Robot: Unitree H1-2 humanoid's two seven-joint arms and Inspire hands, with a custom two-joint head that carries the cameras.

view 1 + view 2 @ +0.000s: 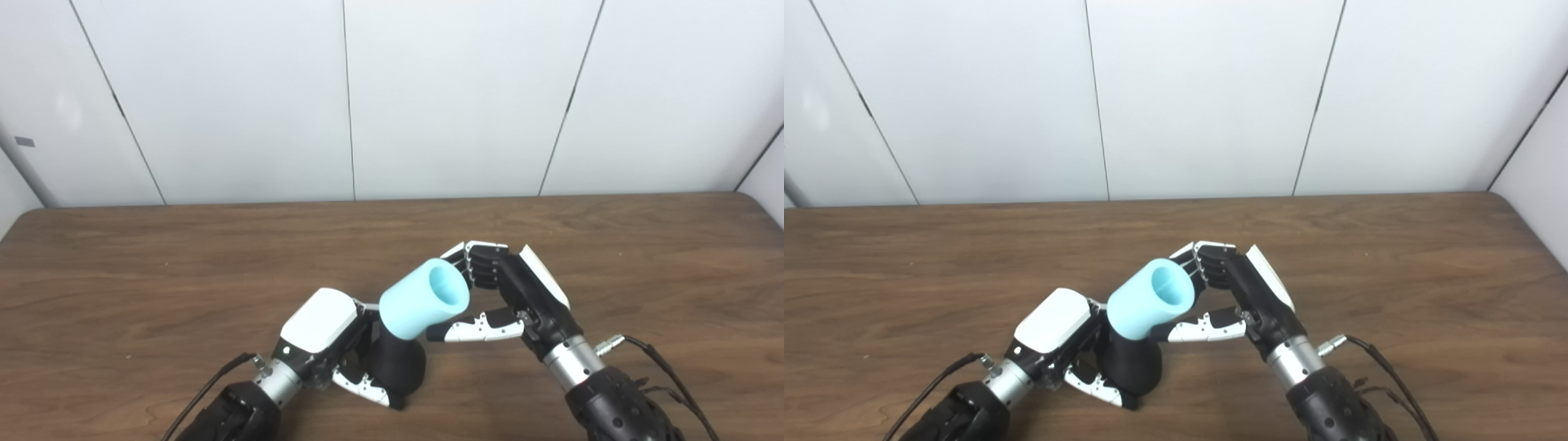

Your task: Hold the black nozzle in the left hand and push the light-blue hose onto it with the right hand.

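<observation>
Brown wood-grain table, rounded far corners; white panelled wall behind, dark vertical seams.

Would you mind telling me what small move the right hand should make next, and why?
Probably a short further push down along the nozzle's axis. The light-blue hose already sits over the top of the black nozzle, tilted, its open end up; the right hand grips it and the left hand braces the nozzle. How deep it sits is hidden.

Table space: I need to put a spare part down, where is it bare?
Bare table lies left of the left hand, right of the right hand, and behind both toward the wall. The middle front is crowded.
</observation>
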